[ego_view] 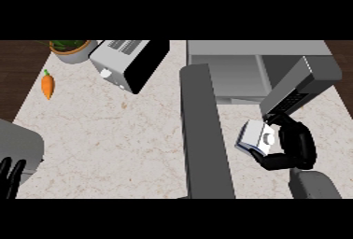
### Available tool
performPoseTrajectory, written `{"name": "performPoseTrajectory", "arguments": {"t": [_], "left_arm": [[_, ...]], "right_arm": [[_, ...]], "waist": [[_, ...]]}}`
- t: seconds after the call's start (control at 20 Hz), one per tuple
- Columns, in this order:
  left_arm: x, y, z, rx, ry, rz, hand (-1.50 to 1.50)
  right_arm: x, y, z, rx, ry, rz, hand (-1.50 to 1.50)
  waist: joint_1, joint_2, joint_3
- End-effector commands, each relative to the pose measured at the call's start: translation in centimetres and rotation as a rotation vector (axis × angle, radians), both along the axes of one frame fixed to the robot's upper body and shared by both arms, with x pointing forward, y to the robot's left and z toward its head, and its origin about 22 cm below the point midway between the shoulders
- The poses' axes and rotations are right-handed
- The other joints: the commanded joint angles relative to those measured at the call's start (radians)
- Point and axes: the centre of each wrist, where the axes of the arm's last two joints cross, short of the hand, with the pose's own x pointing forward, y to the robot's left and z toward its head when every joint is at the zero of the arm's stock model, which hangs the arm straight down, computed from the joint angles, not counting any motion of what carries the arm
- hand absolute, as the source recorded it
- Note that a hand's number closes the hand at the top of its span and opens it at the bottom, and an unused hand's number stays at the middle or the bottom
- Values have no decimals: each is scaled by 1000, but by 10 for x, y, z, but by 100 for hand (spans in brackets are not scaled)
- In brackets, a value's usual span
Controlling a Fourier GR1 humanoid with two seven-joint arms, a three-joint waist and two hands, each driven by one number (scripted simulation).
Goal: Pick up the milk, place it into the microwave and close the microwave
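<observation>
Right hand (293, 148) curls fingers around milk (257, 136), just below open microwave (234, 70). Left hand (11, 175) rests at lower-left edge, fingers straight, up.

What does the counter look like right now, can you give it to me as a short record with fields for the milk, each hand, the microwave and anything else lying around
milk: carton, held off to the right, in front of the microwave
right hand: curled round the milk
left hand: open, resting at the lower left edge, fingers up
microwave: door swung wide open, cavity facing the milk; milk not yet inside
toaster: at the back, left of the microwave
carrot: lying on the counter, far left
potted plant: back left corner
</observation>
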Motion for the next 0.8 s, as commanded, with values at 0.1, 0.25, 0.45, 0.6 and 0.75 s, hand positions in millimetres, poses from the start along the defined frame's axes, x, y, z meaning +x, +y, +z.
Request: {"name": "performPoseTrajectory", "arguments": {"t": [0.1, 0.25, 0.45, 0.6, 0.75], "left_arm": [[-15, 13, 2, 10, 6, 17, -150], [-3, -1, -1, -10, 5, -7, -150], [0, 14, 9, 7, 19, 6, -150], [-2, 13, -15, -4, 16, -7, -150], [-1, 10, -14, 3, 0, 6, -150]], "right_arm": [[30, 22, 47, -106, -1, -54, 150], [42, 65, 38, -149, 30, -66, 150], [68, 54, 52, -162, 79, -44, 150], [101, 92, 58, -172, 67, -48, 150], [125, 65, 62, -168, 82, -61, 150]], "waist": [[8, 1, 0], [11, 3, 1], [7, 3, 1], [19, 6, 1], [26, 9, 1]]}}
